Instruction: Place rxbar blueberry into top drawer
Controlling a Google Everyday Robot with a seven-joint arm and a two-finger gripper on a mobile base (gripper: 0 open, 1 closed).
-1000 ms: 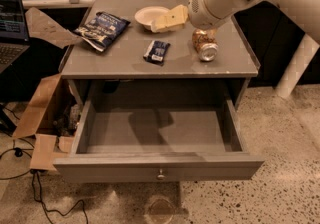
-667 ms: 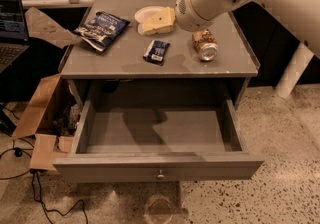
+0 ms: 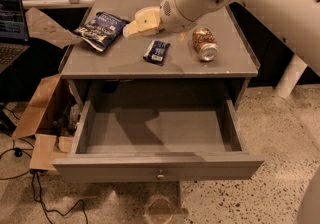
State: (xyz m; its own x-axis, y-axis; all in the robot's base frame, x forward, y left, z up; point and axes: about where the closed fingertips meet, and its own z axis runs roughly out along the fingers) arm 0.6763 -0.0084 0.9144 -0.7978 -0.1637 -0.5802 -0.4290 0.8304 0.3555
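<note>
The rxbar blueberry [image 3: 157, 51] lies flat on the grey cabinet top, a small dark navy wrapper with pale lettering. The top drawer [image 3: 157, 167] is pulled wide open below it, with a round metal knob at the front centre, and holds nothing. My gripper [image 3: 134, 27] hangs over the cabinet top, above and a little left of the bar, not touching it. The white arm reaches in from the upper right.
A crinkled dark blue chip bag [image 3: 101, 29] lies at the cabinet top's left. A soda can [image 3: 204, 43] lies on its side at the right. A torn cardboard box [image 3: 42, 113] and cables sit on the floor at left. A laptop [image 3: 10, 33] is at far left.
The arm has swung left across the cabinet top, bringing the gripper from near the can to above the bar. The pale plate at the back is now hidden behind it.
</note>
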